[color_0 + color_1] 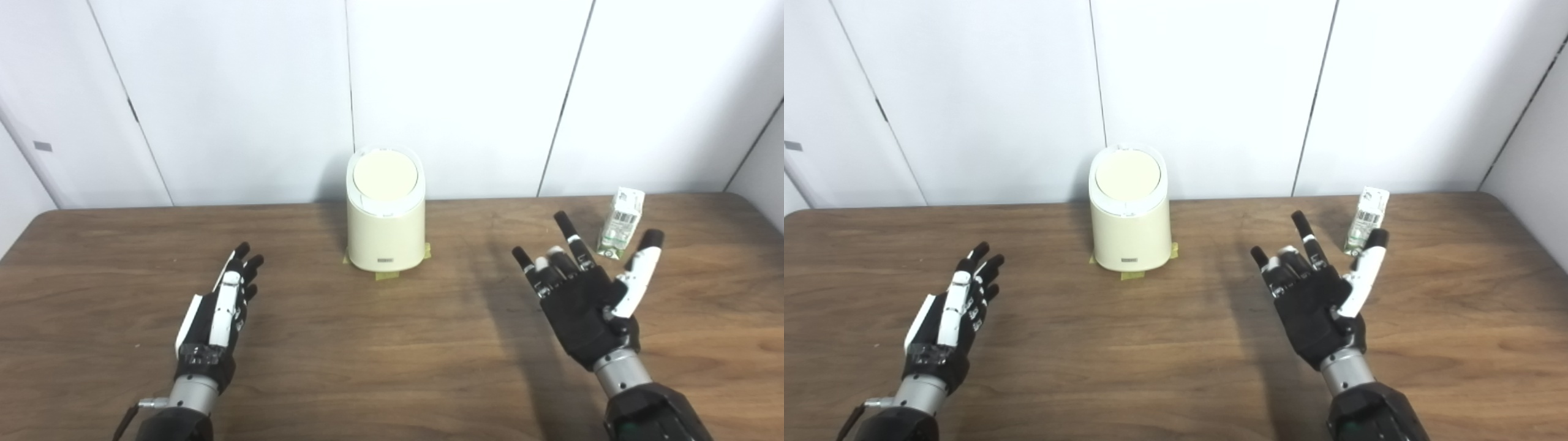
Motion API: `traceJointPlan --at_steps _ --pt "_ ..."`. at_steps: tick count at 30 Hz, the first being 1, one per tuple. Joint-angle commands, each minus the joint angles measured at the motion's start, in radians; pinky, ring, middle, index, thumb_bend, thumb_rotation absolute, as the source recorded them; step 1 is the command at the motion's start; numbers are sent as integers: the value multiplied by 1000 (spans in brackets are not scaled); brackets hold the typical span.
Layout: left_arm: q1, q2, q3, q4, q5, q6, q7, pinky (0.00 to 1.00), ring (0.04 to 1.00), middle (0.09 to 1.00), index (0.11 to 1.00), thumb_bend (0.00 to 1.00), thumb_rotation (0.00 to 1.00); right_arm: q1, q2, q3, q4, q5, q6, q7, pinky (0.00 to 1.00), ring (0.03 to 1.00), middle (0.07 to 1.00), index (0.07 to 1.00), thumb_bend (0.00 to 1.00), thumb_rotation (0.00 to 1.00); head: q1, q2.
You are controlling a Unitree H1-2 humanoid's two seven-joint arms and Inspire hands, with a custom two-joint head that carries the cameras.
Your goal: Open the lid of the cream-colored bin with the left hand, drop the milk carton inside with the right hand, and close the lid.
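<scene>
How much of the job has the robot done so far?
Nothing looks done yet. The lid of the cream bin is shut, and the milk carton stands on the table at the far right. The left hand is open and the right hand only partly open, and both hold nothing; the right one is close to the carton. Opening, dropping and closing are all left.

— Where's the cream-colored bin (pixel 385 211)?
— Upright at the table's far middle, its round lid (pixel 385 174) shut and tilted toward us.
— And the milk carton (pixel 620 223)?
— Small, white and green, standing upright, well right of the bin.
</scene>
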Motion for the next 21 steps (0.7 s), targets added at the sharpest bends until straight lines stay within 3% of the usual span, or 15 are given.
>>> traceJointPlan --at_steps 1,4,7,12,21 --pt "-37 6 -3 -33 7 -19 4 1000 1000 951 1000 451 1000 -19 -10 11 -14 -59 -58 53 1000 897 833 1000 685 978 -1 1" --pt "-36 4 -4 -33 6 -22 4 1000 1000 958 1000 448 1000 -18 -38 50 -10 -165 -69 85 1000 990 978 1000 729 995 -1 1" --pt "-34 3 -5 -34 4 -25 2 1000 1000 972 1000 442 1000 -16 -69 96 -4 -321 -80 86 1000 999 998 1000 799 1000 0 2" --pt "-32 4 -8 -35 6 -25 1 1000 1000 984 1000 449 1000 -9 -73 154 26 -590 -126 43 1000 1000 1000 1000 718 1000 1 3" --pt "-29 -5 -3 -29 -12 -42 0 1000 1000 996 1000 503 1000 -10 -32 138 77 -633 -163 71 1000 1000 1000 1000 678 1000 1 2"
